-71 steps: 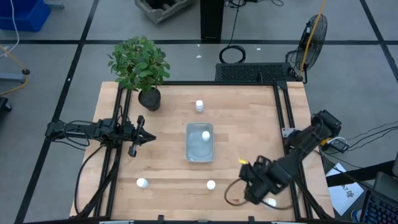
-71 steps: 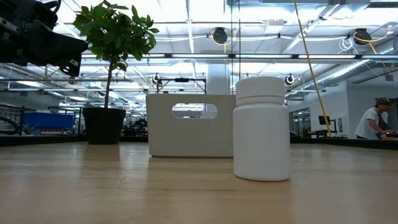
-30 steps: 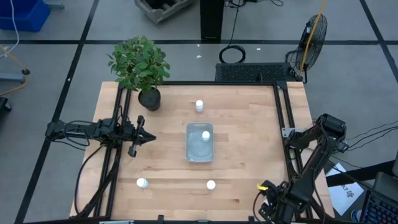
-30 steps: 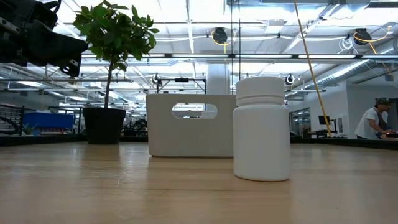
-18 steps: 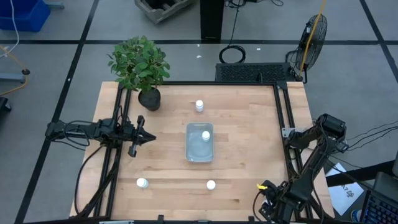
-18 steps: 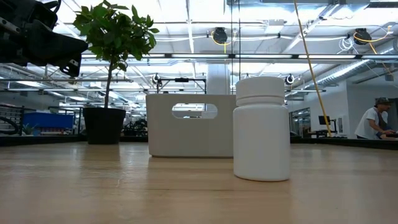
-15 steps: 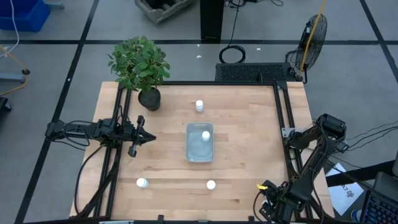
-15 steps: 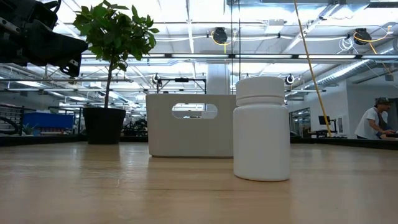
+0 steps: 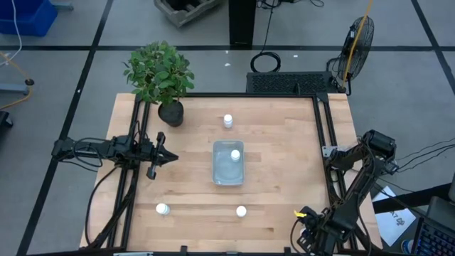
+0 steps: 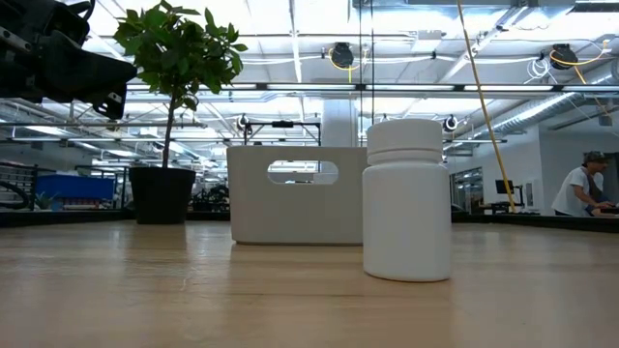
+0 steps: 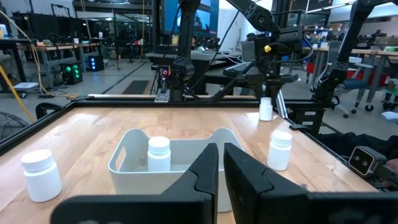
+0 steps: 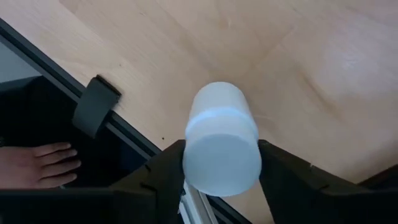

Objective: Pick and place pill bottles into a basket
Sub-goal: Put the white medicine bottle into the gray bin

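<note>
The pale basket [image 9: 228, 171] lies mid-table with one white pill bottle [image 9: 235, 154] standing in it. Three more bottles stand on the wood: one toward the far edge [image 9: 227, 121] and two near the near edge [image 9: 162, 209] [image 9: 241, 211]. My right gripper [image 9: 311, 240] is at the near right corner, shut on another bottle [image 12: 221, 140]. My left gripper [image 9: 170, 158] hovers left of the basket, shut and empty; its own view shows the basket [image 11: 130, 163] ahead of it. My right gripper pinches the pill bottle between its two fingers, one on each side of the cap end [image 12: 189, 163]. The fingers come from above, pointing down, and the cap faces the wrist camera. Whether the bottle's base is on the wood, I cannot tell.
A potted plant [image 9: 169, 110] stands at the far left corner. Black frame rails [image 9: 323, 128] run along the table's sides. A person's hand [image 12: 37, 165] shows beyond the table's edge by my right gripper. In the low view one bottle [image 10: 407, 200] stands in front of the basket [image 10: 290, 193].
My right gripper went toward the table's near edge and right corner, over the bottle there. Through the last second it has kept still. Nothing else has moved.
</note>
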Robot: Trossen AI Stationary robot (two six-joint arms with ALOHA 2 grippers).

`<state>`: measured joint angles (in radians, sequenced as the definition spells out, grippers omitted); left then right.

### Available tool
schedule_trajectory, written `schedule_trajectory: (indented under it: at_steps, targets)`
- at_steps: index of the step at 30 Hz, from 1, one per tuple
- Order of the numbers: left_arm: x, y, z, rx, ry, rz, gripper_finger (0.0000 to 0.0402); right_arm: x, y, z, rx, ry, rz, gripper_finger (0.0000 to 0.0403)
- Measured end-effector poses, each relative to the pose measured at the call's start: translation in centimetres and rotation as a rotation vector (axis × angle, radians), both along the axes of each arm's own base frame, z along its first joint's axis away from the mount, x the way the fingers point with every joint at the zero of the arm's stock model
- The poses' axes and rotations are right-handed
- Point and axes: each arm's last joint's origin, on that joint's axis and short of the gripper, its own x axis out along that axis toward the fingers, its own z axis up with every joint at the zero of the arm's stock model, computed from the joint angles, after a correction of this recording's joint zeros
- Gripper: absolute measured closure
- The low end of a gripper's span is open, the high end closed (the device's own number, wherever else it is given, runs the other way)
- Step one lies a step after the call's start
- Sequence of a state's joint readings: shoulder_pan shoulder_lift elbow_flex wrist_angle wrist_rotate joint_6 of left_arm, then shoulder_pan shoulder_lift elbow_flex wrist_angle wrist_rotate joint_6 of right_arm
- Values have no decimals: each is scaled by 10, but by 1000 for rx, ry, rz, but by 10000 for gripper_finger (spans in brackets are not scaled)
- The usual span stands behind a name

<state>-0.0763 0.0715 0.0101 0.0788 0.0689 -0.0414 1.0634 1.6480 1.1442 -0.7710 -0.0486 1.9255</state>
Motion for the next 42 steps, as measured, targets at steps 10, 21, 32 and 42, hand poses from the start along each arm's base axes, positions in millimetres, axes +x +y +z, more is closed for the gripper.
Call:
schedule_trajectory:
  at_steps: [10,21,32,42]
  targets:
    - [0,0,0,0,1,0,371,2,-3,0,-58,-62,43,248]
    - [0,0,0,0,0,0,371,13,-16,0,-149,-102,113,252]
    - [0,0,0,0,0,0,371,36,-46,12,-351,-279,208,251]
    - [0,0,0,0,0,0,371,60,-83,43,-549,-491,311,251]
